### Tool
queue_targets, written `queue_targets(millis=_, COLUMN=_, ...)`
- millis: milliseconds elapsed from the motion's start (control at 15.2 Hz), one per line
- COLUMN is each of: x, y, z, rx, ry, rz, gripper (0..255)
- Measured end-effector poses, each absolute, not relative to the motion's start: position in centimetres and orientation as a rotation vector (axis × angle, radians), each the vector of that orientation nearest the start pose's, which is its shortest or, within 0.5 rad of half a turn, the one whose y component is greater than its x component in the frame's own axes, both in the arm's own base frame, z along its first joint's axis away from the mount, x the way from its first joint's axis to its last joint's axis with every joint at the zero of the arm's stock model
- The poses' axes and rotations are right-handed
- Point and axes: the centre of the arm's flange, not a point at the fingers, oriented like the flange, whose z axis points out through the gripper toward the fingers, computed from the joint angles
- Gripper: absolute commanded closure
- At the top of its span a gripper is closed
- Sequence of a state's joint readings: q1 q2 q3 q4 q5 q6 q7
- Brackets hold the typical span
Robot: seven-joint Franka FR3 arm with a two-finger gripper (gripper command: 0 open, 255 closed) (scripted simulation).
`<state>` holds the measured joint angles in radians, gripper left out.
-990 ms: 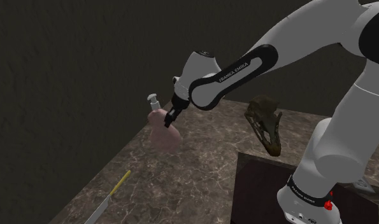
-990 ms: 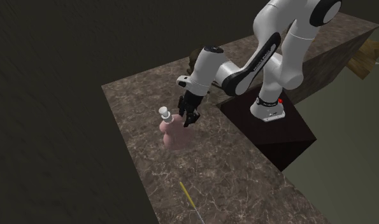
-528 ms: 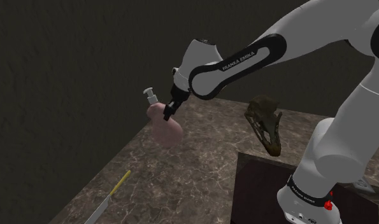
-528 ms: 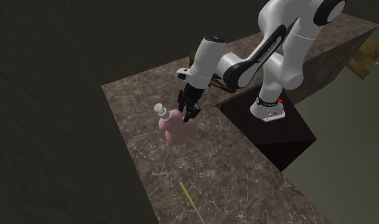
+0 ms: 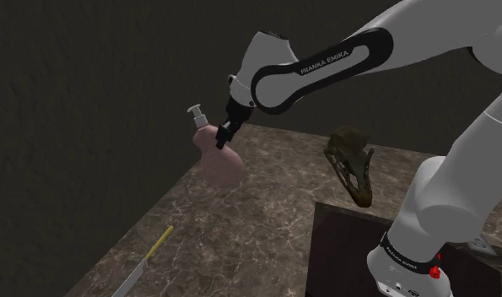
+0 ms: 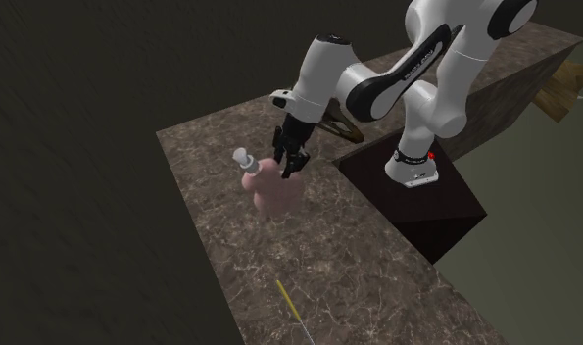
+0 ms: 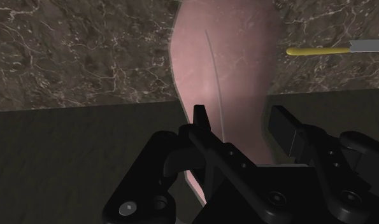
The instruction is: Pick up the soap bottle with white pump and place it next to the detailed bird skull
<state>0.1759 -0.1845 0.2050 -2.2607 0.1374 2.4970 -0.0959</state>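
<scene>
Shoulder view: the pink, round-bellied soap bottle with a white pump (image 5: 221,162) sits higher in the frame than it did a second ago, left of centre, its base apparently clear of the dark brown marbled table (image 5: 266,221). It leans with the pump toward the upper left. The black two-finger tool (image 5: 225,135) grips it at the neck. The white arm's forearm has risen too and now slopes down from the upper right, with the wrist bent so the tool points down and leftward. The lift is still under way, so the carry toward the dark, latticed bird skull (image 5: 352,169), right of centre near the stand, is yet to come. A slim utensil with a yellow handle and grey blade (image 5: 148,257) lies at the lower left. Second exterior view: the bottle (image 6: 276,194) hangs centre-left under the tool (image 6: 289,167), higher than half a second ago. The skull (image 6: 334,124) is partly hidden behind the arm, just right of and above the bottle. The gap to cross looks short. Wrist view: the two fingers (image 7: 199,118) are closed narrowly on the pink body (image 7: 223,57), which extends away from the tool (image 7: 242,127) over the marbled top. The utensil (image 7: 334,48) lies beyond the far finger.
</scene>
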Motion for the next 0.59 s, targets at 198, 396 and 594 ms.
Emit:
queue_targets(millis=198, x=48.5, y=20.1, z=49.6, rx=-2.900, ry=-0.571, rz=-0.606, gripper=255)
queue_targets(millis=396, x=48.7, y=19.9, z=51.0, rx=-2.900, ry=-0.571, rz=-0.606, gripper=255)
queue_targets(millis=594, x=48.6, y=19.9, z=52.9, rx=-2.900, ry=-0.571, rz=-0.606, gripper=255)
